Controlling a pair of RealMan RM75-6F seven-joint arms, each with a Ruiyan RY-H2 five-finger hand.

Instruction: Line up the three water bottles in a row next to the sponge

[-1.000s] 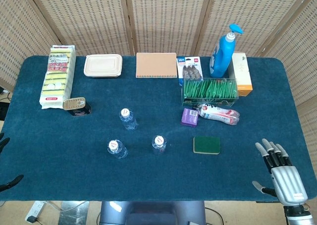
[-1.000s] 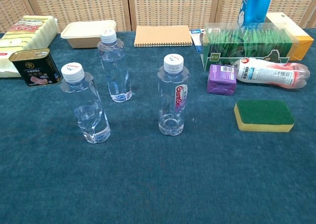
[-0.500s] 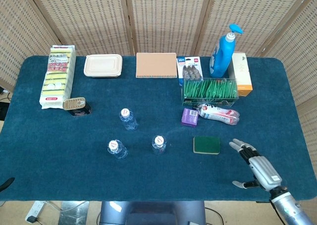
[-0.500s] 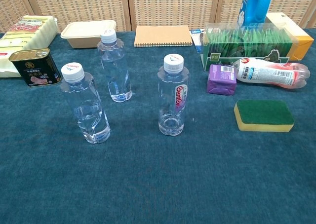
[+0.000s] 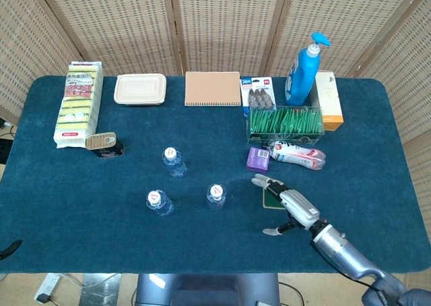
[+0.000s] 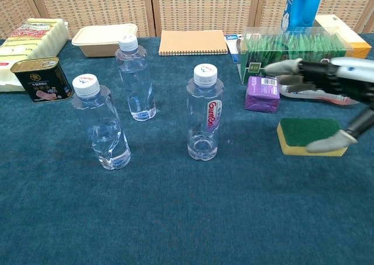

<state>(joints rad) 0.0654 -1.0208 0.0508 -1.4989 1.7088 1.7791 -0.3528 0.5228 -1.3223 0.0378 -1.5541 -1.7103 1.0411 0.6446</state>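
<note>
Three clear water bottles with white caps stand apart on the blue cloth: one at the back (image 5: 172, 159) (image 6: 135, 81), one front left (image 5: 156, 201) (image 6: 100, 125), and one nearer the sponge (image 5: 215, 194) (image 6: 205, 116). The green and yellow sponge (image 5: 271, 199) (image 6: 310, 135) lies to their right. My right hand (image 5: 288, 203) (image 6: 333, 85) hovers over the sponge with fingers spread toward the bottles, holding nothing. Only a dark tip of my left hand (image 5: 8, 248) shows at the table's front left edge.
Behind the sponge lie a purple packet (image 5: 258, 159) and a red-and-white tube (image 5: 300, 154). Further back stand a box of green packets (image 5: 286, 122), a blue pump bottle (image 5: 303, 70) and an orange box (image 5: 328, 100). A can (image 5: 102, 143), sponge pack (image 5: 77, 104), food container (image 5: 140, 89) and notebook (image 5: 213, 88) lie left and back.
My right hand has swept from the front right corner leftward and forward to over the sponge. The left hand has drawn back almost out of view. The bottles have not moved.
</note>
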